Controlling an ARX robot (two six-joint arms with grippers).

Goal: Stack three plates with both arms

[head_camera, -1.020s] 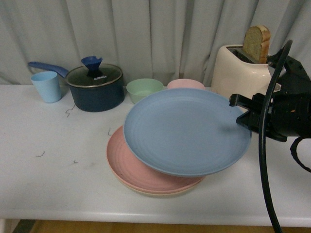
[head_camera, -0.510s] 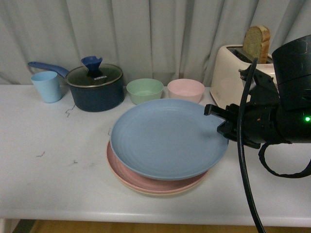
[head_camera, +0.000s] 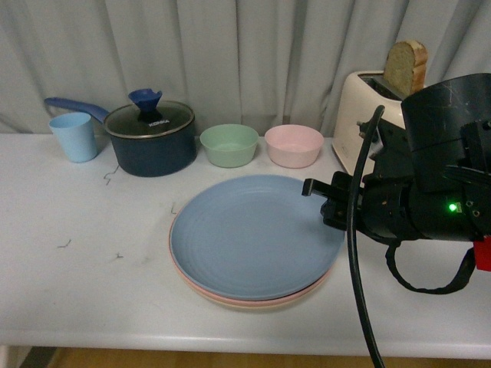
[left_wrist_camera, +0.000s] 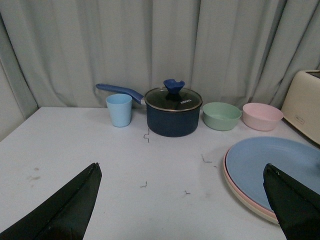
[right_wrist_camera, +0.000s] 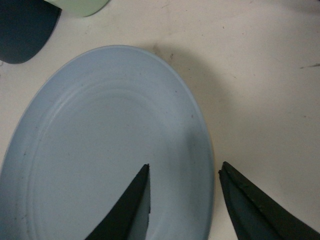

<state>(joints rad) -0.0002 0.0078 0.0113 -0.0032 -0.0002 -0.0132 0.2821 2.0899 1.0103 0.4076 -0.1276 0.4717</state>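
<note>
The blue plate (head_camera: pixel 253 234) lies flat on top of the pink plate (left_wrist_camera: pixel 225 167), and the rim of the beige plate (left_wrist_camera: pixel 248 204) shows beneath them. My right gripper (head_camera: pixel 318 201) is at the stack's right edge. In the right wrist view it (right_wrist_camera: pixel 184 169) is open, with the blue plate's (right_wrist_camera: pixel 110 140) rim between the jaws and not pinched. My left gripper (left_wrist_camera: pixel 181 167) hangs open over bare table to the left of the stack, with nothing in it. It does not show in the front view.
Along the back stand a light blue cup (head_camera: pixel 75 136), a dark blue lidded pot (head_camera: pixel 151 138), a green bowl (head_camera: pixel 229 144) and a pink bowl (head_camera: pixel 293 145). A cream toaster (head_camera: pixel 368 115) with bread stands behind my right arm. The table's front edge is close to the stack.
My right gripper brought the tilted blue plate left and down onto the pink plate. The plate now lies flat and the jaws have opened.
</note>
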